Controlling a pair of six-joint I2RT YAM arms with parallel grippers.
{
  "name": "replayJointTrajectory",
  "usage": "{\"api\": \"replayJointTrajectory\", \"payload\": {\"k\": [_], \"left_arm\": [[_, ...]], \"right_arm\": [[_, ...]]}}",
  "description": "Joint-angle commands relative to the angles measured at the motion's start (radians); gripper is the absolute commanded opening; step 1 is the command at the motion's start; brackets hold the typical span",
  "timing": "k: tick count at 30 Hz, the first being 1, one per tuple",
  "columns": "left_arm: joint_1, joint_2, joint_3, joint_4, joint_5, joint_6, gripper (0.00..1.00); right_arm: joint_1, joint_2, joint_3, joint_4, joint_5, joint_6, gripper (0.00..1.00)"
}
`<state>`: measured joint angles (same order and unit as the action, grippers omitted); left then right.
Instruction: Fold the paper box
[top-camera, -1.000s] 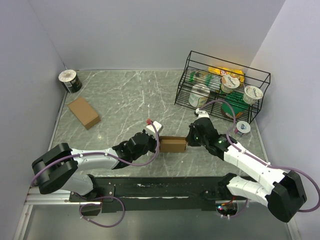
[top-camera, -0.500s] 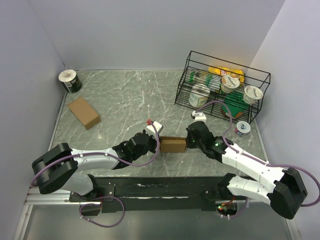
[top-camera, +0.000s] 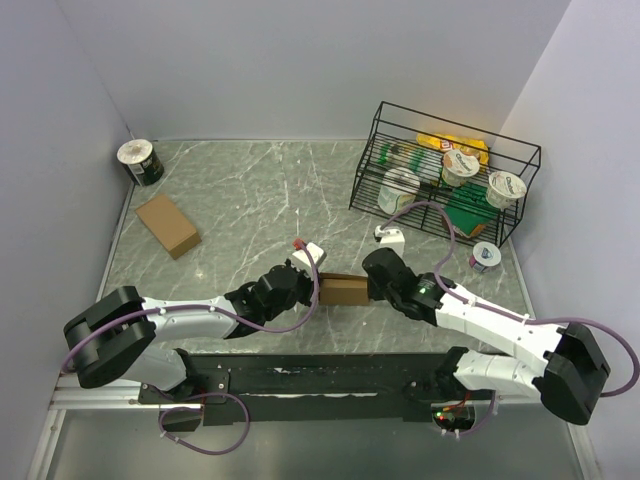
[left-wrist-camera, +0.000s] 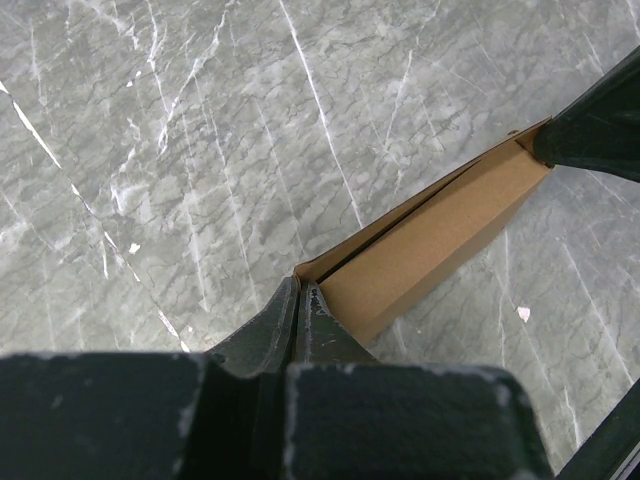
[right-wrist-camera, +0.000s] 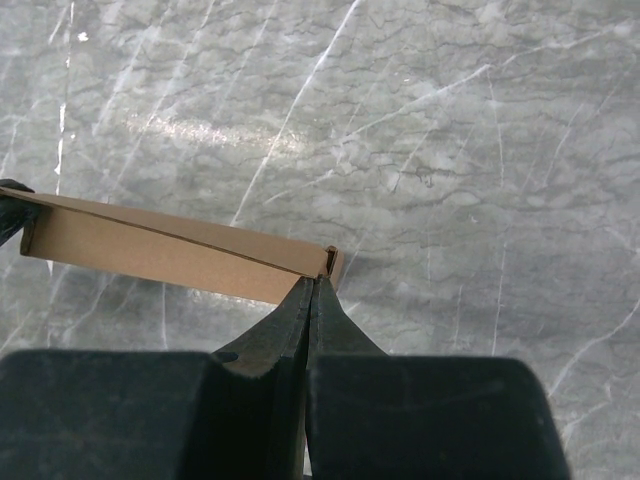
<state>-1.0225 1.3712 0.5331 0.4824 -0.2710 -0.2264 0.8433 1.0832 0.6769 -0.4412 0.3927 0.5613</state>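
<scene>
**Spotter one:** If you take the wire rack (top-camera: 366, 155) as your mark, the paper box (top-camera: 344, 290) sits over the counter (top-camera: 250, 190) on the arm-base side of the rack. It is off the rack's left front corner and well apart from it.

**Spotter two:** You have it by both ends. Your left pincer (top-camera: 316, 288) is at the end farther from the rack, and your right pincer (top-camera: 372, 283) is at the end nearer the rack.

**Spotter one:** Your left wrist view shows the jaws pressed tight together, clamped on the thin cardboard edge at that corner. The box's long brown side runs away from them, with a seam along its upper edge standing slightly ajar.

**Spotter two:** Your right wrist view shows the same at the other end, with the jaws together and pinching the little tab there. I cannot tell you whether the box rests on the counter or hangs just above it.

**Spotter one:** A second cardboard box (top-camera: 168, 224) lies flat far to the left of the rack. A round container (top-camera: 139, 161) stands farther left again, about level with the rack's back.

**Spotter two:** Several cups (top-camera: 460, 167) stand inside the rack, and one small cup (top-camera: 484, 256) sits on the counter just beside its right front corner.
</scene>
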Motion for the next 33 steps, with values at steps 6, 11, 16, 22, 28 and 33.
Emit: {"api": "replayJointTrajectory", "payload": {"k": [6,11,16,22,28,33], "left_arm": [[-0.017,-0.053,0.005,0.048,0.076,-0.024,0.03],[-0.016,-0.115,-0.004,0.035,0.096,-0.025,0.42],[-0.014,-0.170,-0.005,-0.027,0.116,-0.013,0.60],[0.039,-0.228,-0.021,-0.109,0.228,-0.053,0.54],[0.121,-0.238,-0.010,-0.172,0.326,-0.082,0.45],[0.150,-0.212,0.017,-0.203,0.407,-0.079,0.37]], "right_arm": [[0.060,0.081,-0.034,-0.142,-0.049,0.075,0.00],[0.065,0.061,-0.034,-0.142,-0.026,0.086,0.00],[0.068,0.043,-0.031,-0.152,-0.003,0.097,0.00],[0.071,0.034,-0.028,-0.151,-0.003,0.100,0.00],[0.077,0.027,-0.031,-0.146,-0.003,0.098,0.00],[0.080,0.027,-0.033,-0.140,-0.005,0.098,0.00]]}}
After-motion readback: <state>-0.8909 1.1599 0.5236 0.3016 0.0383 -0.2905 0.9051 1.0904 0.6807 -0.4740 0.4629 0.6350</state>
